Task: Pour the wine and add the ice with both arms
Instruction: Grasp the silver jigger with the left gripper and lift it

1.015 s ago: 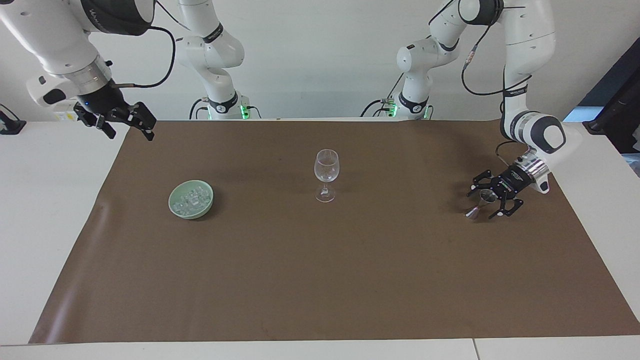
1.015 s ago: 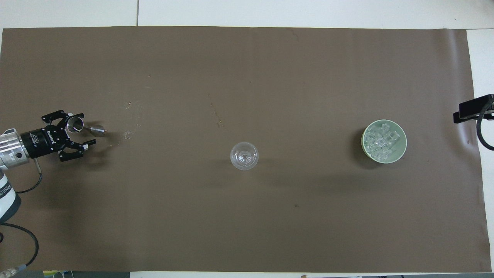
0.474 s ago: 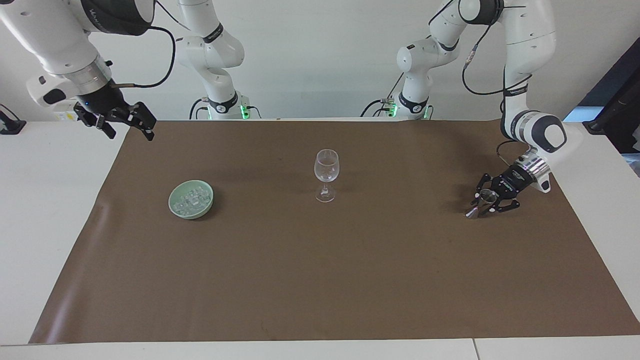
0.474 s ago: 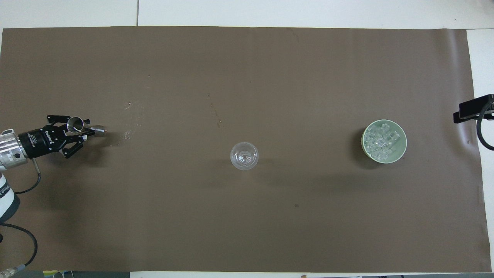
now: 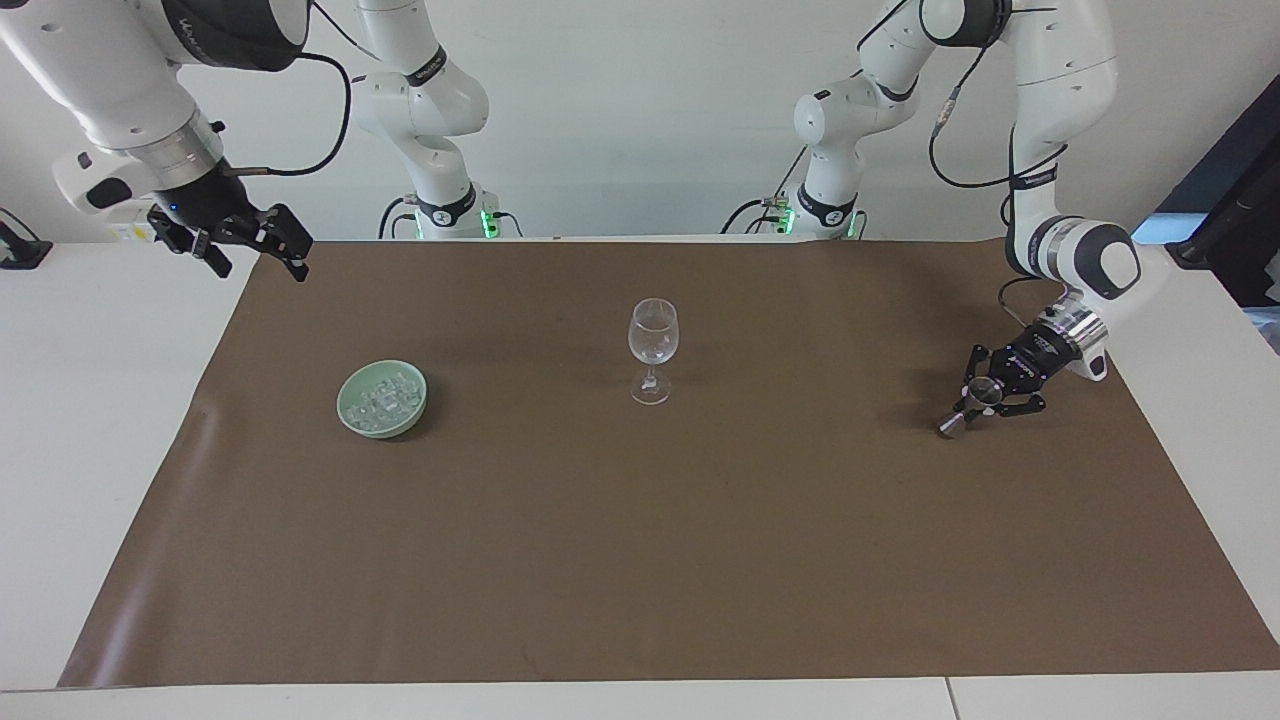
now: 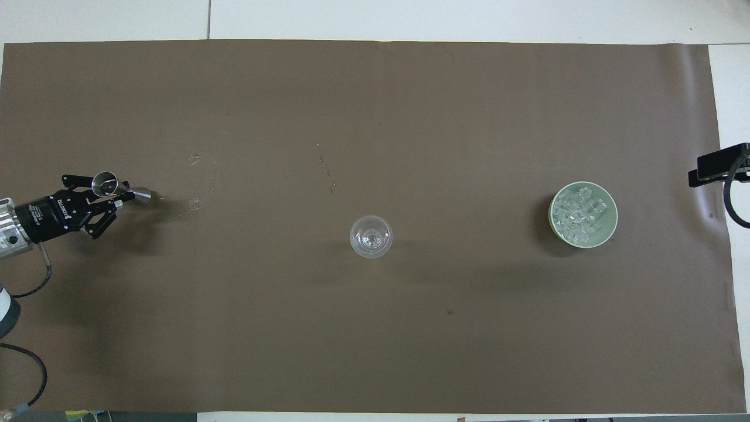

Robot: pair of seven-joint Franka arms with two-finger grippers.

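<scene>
My left gripper (image 5: 985,400) is shut on the steel jigger (image 5: 966,410) near the left arm's end of the brown mat. It holds the jigger upright, with its lower end at the mat. Both also show in the overhead view: the left gripper (image 6: 111,196) and the jigger (image 6: 120,189). The clear stemmed wine glass (image 5: 652,345) (image 6: 370,236) stands upright mid-mat. The ice cubes (image 5: 385,396) (image 6: 577,212) lie in a pale green bowl (image 5: 343,410) (image 6: 613,205) toward the right arm's end. My right gripper (image 5: 255,250) waits open and raised over the mat's edge at that end.
The brown mat (image 5: 640,560) covers most of the white table. A few pale marks (image 6: 193,202) lie on the mat beside the jigger. A black part (image 6: 718,164) with a cable loop shows at the overhead view's edge beside the bowl.
My left gripper has shut on the jigger, from wide open around it. It has drawn back a little toward the left arm's end. The right arm has not moved.
</scene>
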